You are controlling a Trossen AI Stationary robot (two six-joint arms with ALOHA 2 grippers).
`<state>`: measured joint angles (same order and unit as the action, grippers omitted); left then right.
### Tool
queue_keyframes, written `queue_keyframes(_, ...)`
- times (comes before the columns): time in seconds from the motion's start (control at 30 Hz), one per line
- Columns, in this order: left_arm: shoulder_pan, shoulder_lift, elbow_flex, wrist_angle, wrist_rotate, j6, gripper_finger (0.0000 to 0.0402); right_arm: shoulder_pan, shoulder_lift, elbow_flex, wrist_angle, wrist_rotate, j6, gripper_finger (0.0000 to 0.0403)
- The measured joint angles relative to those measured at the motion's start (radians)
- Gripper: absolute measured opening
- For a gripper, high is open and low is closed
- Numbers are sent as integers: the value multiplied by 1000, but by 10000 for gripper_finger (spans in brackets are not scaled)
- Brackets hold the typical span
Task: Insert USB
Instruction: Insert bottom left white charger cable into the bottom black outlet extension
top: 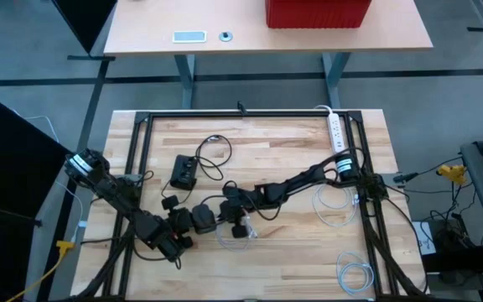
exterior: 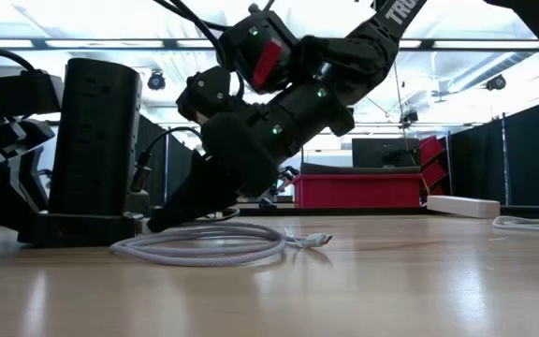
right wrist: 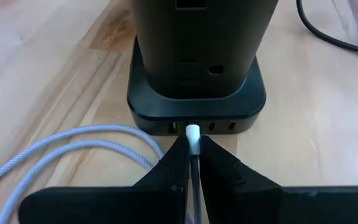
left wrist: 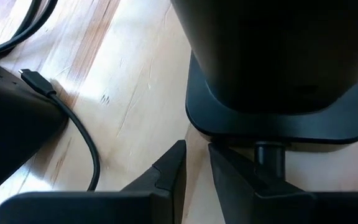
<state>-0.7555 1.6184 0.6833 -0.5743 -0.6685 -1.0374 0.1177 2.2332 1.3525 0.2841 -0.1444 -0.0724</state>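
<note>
A black power tower (exterior: 94, 140) stands upright on its square base (right wrist: 196, 106), which has a row of small ports along its front edge. My right gripper (right wrist: 192, 149) slants down at that edge, shut on a white USB plug (right wrist: 192, 134). The plug's white braided cable (exterior: 204, 245) lies in loose loops on the table, its other end (exterior: 318, 240) free. My left gripper (left wrist: 196, 163) is at the opposite side of the base (left wrist: 278, 121). A narrow gap with bare wood shows between its fingers. My right gripper pinches the white plug's body (right wrist: 193, 144) between its two fingertips, slanting down from the table's right side, with the fingers along the plug. The plug's front end sits at a port (right wrist: 192, 127) in the base's front edge. How far in it is cannot be told. My left gripper has one finger (left wrist: 232, 169) lying at the base's lower rim, beside a short black stub (left wrist: 270, 155). Whether the finger touches the rim I cannot tell.
A black adapter with its cord (top: 183, 172) lies left of centre, and a black cord with a plug (left wrist: 39, 82) runs near the left gripper. A white power strip (top: 337, 132) and white cable coils (top: 334, 205) (top: 355, 275) lie on the right. Black frame rails (top: 241, 116) border the board.
</note>
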Motion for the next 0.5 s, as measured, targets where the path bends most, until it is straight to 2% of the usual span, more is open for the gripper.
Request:
queue_keyframes(0.27,-1,11,-1,0,1,0,63,0,18,0,37,-19,19,10)
queue_keyframes(0.43,1,16,-1,9,-7,1,64,0,-15,0,-36,-9,-30,11)
queue_keyframes(0.5,3,16,-1,14,-12,4,63,0,-35,2,-86,-8,-51,26)
